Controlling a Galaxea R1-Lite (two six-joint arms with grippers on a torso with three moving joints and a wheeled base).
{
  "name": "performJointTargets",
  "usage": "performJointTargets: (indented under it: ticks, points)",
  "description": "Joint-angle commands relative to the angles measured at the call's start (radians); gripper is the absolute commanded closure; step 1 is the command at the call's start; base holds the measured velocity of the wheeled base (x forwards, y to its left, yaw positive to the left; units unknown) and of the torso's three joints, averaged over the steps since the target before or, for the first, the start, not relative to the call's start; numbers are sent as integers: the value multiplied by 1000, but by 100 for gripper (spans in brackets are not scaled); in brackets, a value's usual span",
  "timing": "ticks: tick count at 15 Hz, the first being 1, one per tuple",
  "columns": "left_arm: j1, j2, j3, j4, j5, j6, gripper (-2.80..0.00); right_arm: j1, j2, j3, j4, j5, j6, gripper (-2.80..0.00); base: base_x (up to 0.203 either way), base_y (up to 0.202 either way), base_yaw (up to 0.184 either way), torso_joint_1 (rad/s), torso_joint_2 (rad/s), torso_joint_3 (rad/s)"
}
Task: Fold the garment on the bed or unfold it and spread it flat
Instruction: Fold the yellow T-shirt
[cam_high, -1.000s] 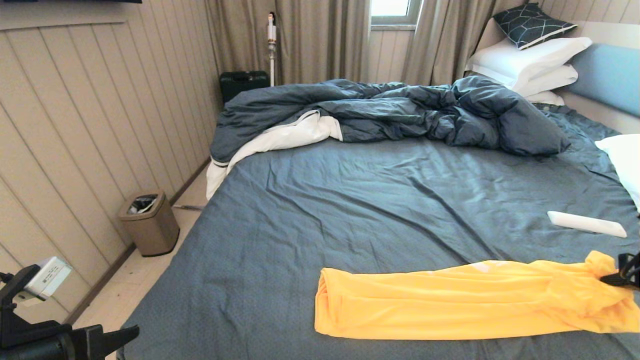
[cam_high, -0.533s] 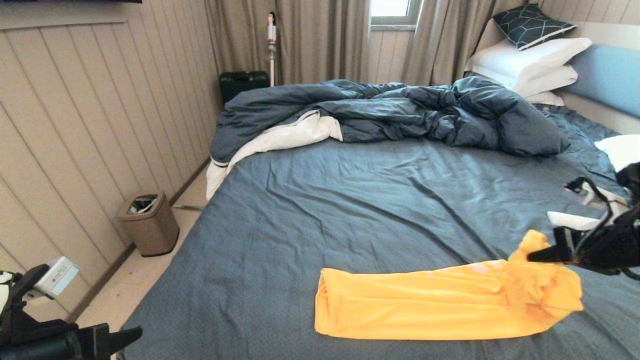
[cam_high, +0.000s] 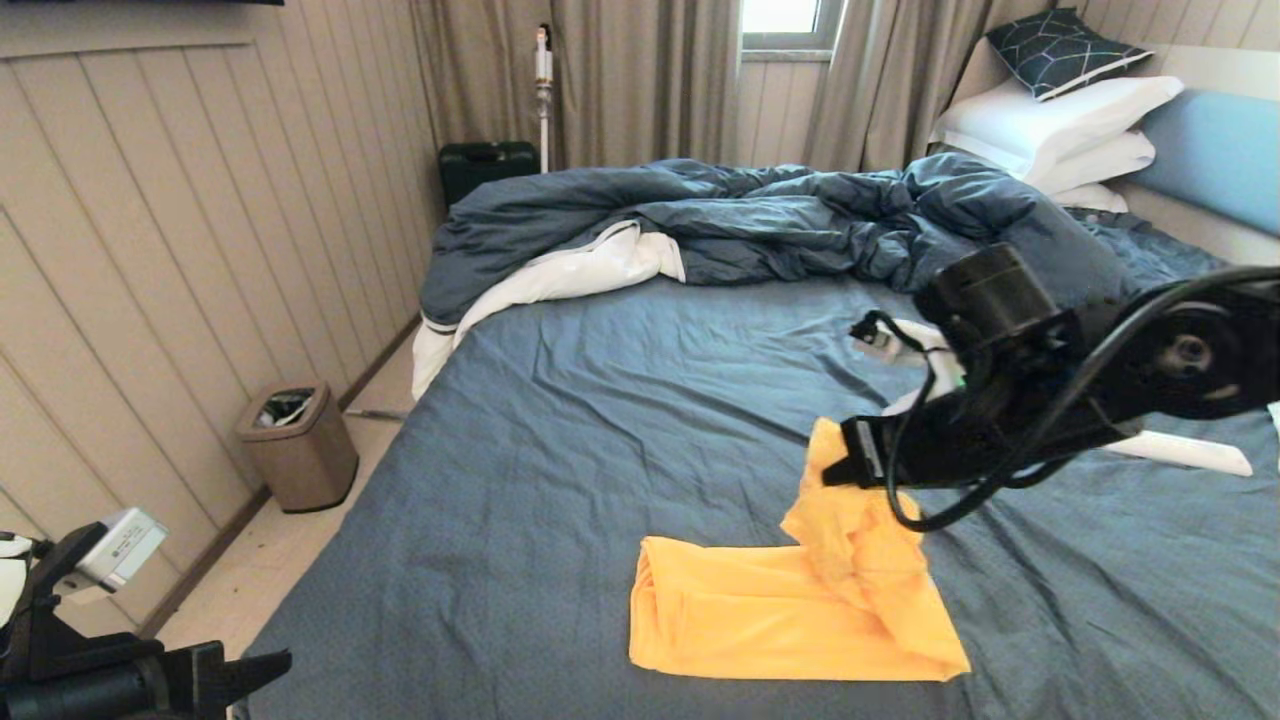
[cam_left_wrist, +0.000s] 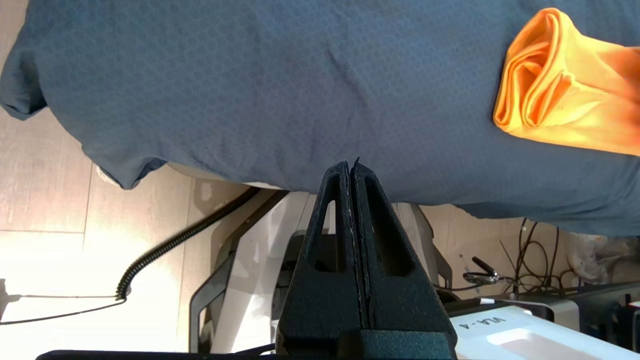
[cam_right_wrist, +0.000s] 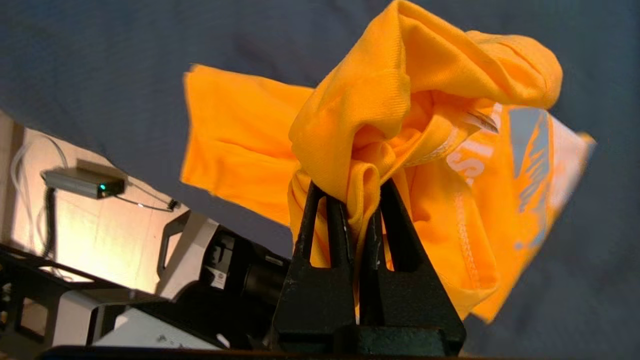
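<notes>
The yellow garment lies as a folded strip on the near part of the bed. Its right end is lifted and doubled back over the rest. My right gripper hangs above the strip's middle, shut on that bunched end. In the right wrist view the fabric is pinched between the black fingers of the right gripper, and a pale print shows on one face. My left gripper is parked low off the bed's near left corner. It is shut and empty, with the garment's rolled left end off to one side.
A rumpled dark blue duvet fills the far side of the bed. White pillows and a blue headboard stand at the far right. A white bar-shaped object lies on the sheet behind my right arm. A bin stands by the left wall.
My right gripper has carried the garment's right end up and leftward, from the bed's right edge to over the strip's middle, doubling it back. The left arm has barely moved.
</notes>
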Motion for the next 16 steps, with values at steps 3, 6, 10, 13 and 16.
performJointTargets:
  ticks: [3, 6, 10, 13, 16]
  points:
    - [0, 7, 9, 0, -3, -9, 0, 150, 205, -113, 3, -41, 33, 0, 0, 0, 0, 0, 0, 0]
    - [0, 14, 12, 0, -25, -11, 0, 211, 310, -178, 4, -50, 49, 0, 0, 0, 0, 0, 0, 0]
    - [0, 32, 16, -18, -37, -11, 0, 289, 337, -196, 4, -77, 50, 0, 0, 0, 0, 0, 0, 0]
    - [0, 55, 23, -48, -38, -11, 0, 296, 322, -174, 5, -79, 48, -74, 0, 0, 0, 0, 0, 0]
    - [0, 59, 26, -57, -40, -11, 0, 299, 311, -147, 4, -82, 39, -280, 0, 0, 0, 0, 0, 0]
